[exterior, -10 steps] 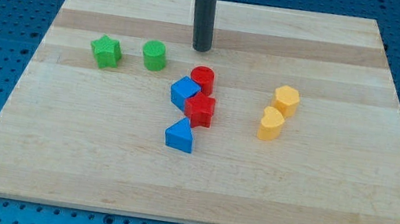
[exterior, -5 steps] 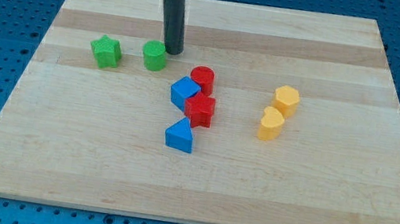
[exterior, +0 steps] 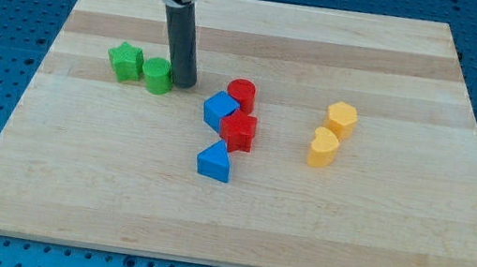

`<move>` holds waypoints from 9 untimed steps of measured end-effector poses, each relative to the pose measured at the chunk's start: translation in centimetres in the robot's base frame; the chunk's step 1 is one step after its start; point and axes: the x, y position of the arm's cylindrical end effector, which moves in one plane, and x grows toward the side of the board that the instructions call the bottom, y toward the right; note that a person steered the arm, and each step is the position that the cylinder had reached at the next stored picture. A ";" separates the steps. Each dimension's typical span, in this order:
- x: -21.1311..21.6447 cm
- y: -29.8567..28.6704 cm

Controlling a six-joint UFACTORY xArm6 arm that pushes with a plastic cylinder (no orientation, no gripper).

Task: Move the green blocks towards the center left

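Observation:
A green star block (exterior: 124, 62) lies at the view's left on the wooden board (exterior: 235, 218). A green cylinder (exterior: 157, 75) sits right beside it on its right, touching or nearly touching it. My tip (exterior: 183, 83) stands against the green cylinder's right side. The rod rises from there to the view's top.
A red cylinder (exterior: 241, 94), a blue block (exterior: 219, 110), a red star-like block (exterior: 239, 132) and a blue triangular block (exterior: 214, 161) cluster near the middle. A yellow hexagon (exterior: 341, 119) and a yellow heart (exterior: 322, 148) lie at the right.
My tip has moved left and down the view, reached the green cylinder and pushed it left, close to the green star. The other blocks have not moved.

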 end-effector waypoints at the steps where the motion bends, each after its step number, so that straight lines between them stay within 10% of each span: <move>1: 0.2 0.0; 9: -1.6 -3.2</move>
